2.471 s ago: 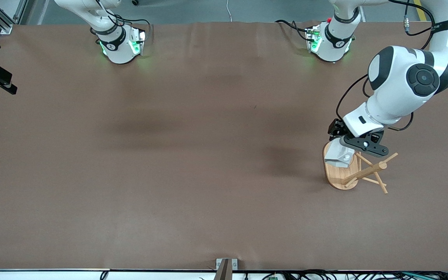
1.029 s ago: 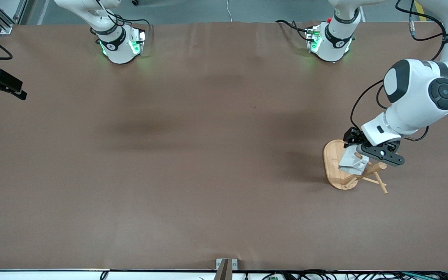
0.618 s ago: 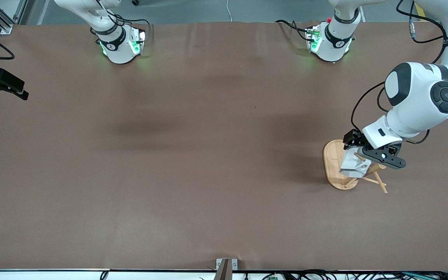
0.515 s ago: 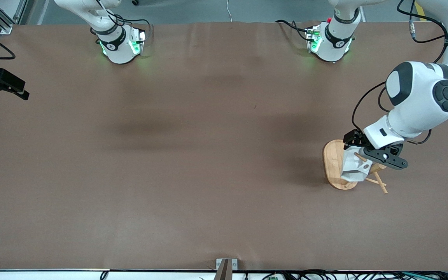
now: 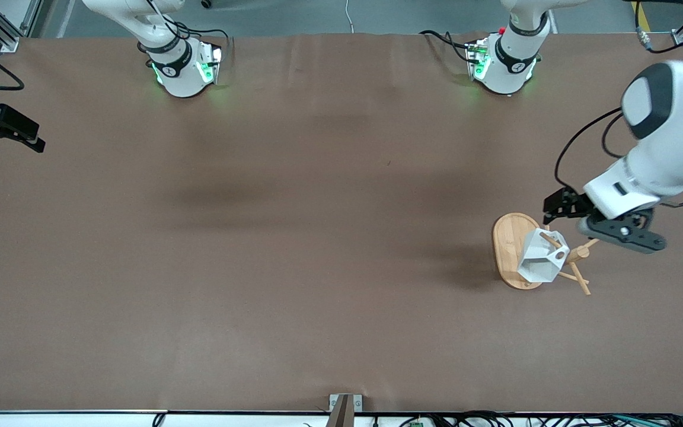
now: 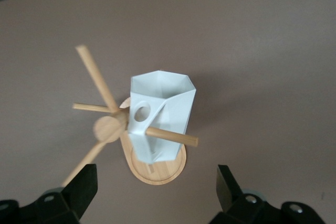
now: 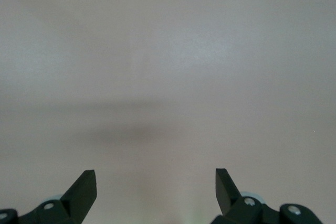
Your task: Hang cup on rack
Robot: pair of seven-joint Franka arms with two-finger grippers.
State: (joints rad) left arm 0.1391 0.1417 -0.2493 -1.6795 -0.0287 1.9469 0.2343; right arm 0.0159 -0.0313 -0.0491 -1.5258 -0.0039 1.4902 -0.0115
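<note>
The white faceted cup (image 5: 538, 262) hangs by its handle on a peg of the bamboo rack (image 5: 506, 240), which stands toward the left arm's end of the table. In the left wrist view the cup (image 6: 163, 109) sits against the central post (image 6: 108, 128), a peg sticks out past its handle, and the oval base (image 6: 167, 169) lies under it. My left gripper (image 5: 564, 204) is open and empty, up beside the rack and apart from the cup; it also shows in the left wrist view (image 6: 156, 182). My right gripper (image 5: 28, 138) waits open and empty at the right arm's end of the table, over bare tabletop (image 7: 156, 179).
The brown table (image 5: 294, 237) carries only the rack. Both arm bases (image 5: 184, 68) stand along its edge farthest from the front camera. A small metal bracket (image 5: 345, 403) sits at the edge nearest to that camera.
My left gripper carried the cup onto a rack peg, let go, and has drawn back up and away toward the left arm's end. The cup now hangs alone.
</note>
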